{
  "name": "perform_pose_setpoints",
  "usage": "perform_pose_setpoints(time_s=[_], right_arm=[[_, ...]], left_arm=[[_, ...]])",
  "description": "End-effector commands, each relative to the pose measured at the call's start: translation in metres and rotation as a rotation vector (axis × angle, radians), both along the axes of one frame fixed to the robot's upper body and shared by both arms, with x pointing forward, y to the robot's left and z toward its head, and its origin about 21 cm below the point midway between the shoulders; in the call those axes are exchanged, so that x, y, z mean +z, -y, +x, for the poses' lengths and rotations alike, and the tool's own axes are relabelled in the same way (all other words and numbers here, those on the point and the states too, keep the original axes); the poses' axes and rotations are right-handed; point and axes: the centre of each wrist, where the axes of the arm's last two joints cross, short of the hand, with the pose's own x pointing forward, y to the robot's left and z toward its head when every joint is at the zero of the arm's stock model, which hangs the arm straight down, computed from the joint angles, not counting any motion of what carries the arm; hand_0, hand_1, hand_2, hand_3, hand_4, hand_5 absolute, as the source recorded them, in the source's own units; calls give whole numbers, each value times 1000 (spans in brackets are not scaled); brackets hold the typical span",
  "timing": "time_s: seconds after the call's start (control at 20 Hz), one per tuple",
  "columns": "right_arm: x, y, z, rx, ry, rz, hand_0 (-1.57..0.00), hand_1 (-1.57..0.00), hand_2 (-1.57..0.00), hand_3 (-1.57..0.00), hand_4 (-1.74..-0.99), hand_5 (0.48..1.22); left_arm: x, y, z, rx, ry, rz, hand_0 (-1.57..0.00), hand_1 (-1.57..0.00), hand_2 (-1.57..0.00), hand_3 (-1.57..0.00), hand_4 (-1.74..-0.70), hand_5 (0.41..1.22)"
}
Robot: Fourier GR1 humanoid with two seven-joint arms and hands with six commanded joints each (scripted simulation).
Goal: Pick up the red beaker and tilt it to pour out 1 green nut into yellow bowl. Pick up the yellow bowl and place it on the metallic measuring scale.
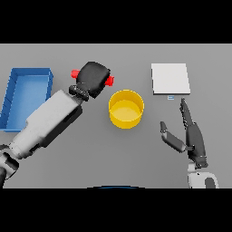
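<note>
My left hand [94,78] is shut on the red beaker [109,81], which lies tipped sideways in the grip; only its red ends show on either side of the hand. The beaker's right end points toward the yellow bowl [126,108], which stands just below and to the right of it at the table's middle. I cannot see a green nut anywhere. The metallic scale [170,78] is a pale square plate at the back right. My right hand [192,136] rests open to the right of the bowl, fingers straight and pointing toward the scale.
A blue tray [25,95] lies along the left side of the table, beside my left forearm.
</note>
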Motion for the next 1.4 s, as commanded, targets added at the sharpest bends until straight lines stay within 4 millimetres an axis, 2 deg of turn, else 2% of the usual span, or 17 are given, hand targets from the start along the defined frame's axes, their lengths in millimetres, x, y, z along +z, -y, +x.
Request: perform_pose_setpoints(time_s=[0.0,0.1,0.25,0.35,0.4,0.5,0.7,0.8,0.9,1.15,1.35], right_arm=[[-1,-2,-1,-1,6,14,1,1,1,1,-1287,690],[-3,-1,0,-15,8,18,1,1,1,1,-1292,678],[-7,-5,0,-19,-8,67,1,1,1,1,-1294,657],[-6,4,0,-25,4,64,1,1,1,1,-1291,648],[-5,4,0,-25,9,62,1,1,1,1,-1290,644],[-5,-1,-1,-27,10,61,1,1,1,1,-1291,634],[-4,0,1,-40,-5,52,1,1,1,1,-1286,618],[-7,-7,-4,-43,-7,44,1,1,1,1,-1276,600],[-5,-2,-2,-57,-11,33,1,1,1,1,-1270,588],[-6,-5,2,-64,-14,11,1,1,1,1,-1216,585],[-10,-3,0,-50,14,-1,1,1,1,1,-1210,592]], left_arm=[[8,4,3,-20,3,58,-1571,-1571,-1571,-1391,-1687,1211],[9,18,1,-79,1,151,-1571,-1571,-1571,-1277,-1701,1215],[10,31,3,-173,7,293,-1571,-1571,-1571,-1420,-1718,1218],[4,36,0,-215,20,383,-1571,-1571,-1571,-1475,-1726,1219],[8,40,2,-223,26,437,-1571,-1571,-1571,-1494,-1729,1219],[4,45,-1,-250,44,527,-1571,-1571,-1571,-1522,-1734,1220],[6,55,0,-298,95,675,-1571,-1571,-1571,-1551,-1738,1221],[10,59,4,-321,125,721,-1571,-1571,-1571,-1558,-1739,1221],[13,62,6,-331,143,775,-1571,-1571,-1571,-1563,-1738,1221],[18,79,10,-385,169,931,-1571,-1571,-1571,-1568,-1735,1221],[18,82,10,-443,209,1024,-1571,-1571,-1571,-1570,-1735,1221]])
